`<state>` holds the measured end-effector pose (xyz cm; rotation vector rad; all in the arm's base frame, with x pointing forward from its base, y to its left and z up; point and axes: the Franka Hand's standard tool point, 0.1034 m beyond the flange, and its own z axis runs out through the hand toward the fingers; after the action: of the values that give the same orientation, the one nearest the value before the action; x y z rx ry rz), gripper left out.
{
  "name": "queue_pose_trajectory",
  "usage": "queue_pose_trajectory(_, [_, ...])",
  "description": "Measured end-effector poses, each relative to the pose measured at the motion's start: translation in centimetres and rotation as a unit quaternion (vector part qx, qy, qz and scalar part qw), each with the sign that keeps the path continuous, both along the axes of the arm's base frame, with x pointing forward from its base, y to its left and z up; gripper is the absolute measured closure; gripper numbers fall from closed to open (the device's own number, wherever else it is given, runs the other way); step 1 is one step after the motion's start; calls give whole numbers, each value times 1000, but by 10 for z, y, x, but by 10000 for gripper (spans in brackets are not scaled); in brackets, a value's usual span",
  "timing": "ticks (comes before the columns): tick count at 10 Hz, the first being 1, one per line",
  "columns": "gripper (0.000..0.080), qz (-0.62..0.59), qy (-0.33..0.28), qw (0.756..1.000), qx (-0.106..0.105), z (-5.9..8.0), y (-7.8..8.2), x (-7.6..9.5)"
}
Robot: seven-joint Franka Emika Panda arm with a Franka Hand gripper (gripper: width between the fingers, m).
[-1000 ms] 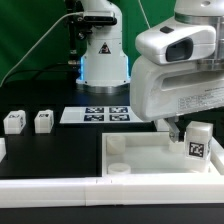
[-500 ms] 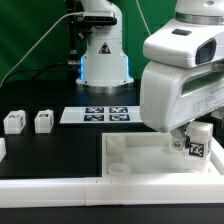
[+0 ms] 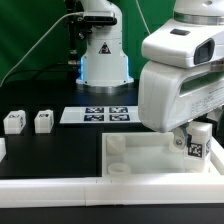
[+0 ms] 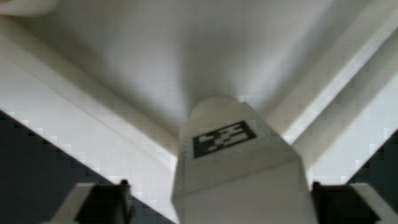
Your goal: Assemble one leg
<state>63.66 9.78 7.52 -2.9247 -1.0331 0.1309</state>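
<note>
A leg (image 3: 196,148), a small white block with a square tag on its face, stands upright in the large white square tabletop part (image 3: 145,158) near its corner on the exterior view's right. My gripper (image 3: 190,142) is lowered over it. In the wrist view the leg (image 4: 231,150) sits between my two dark fingertips (image 4: 103,203). The gripper (image 4: 221,208) is open, with a visible gap on one side of the leg and almost none on the other. Two more legs (image 3: 13,121) (image 3: 43,121) stand on the black table at the exterior view's left.
The marker board (image 3: 95,114) lies behind the tabletop part, in front of the arm's base (image 3: 102,62). A white rail (image 3: 50,190) runs along the front edge. A round socket (image 3: 120,170) sits in the tabletop part's near corner. Another white piece (image 3: 1,148) shows at the left edge.
The hand has turned almost in place over the leg, and the leg still sits between the fingers. The leg itself has stayed about where it was.
</note>
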Motion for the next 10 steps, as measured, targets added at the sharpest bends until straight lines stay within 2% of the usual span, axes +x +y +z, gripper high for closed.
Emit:
queue_pose_trajectory(1, [508,0,0,1000,0,0,0,0])
queue_pose_trajectory(6, [508,-38,0,999,-3,0,0,0])
queue_pose_trajectory(8, [508,-151,1,989,-13,0,0,0])
queue_pose_trajectory(10, [508,-258,2,966,-22,0,1,0])
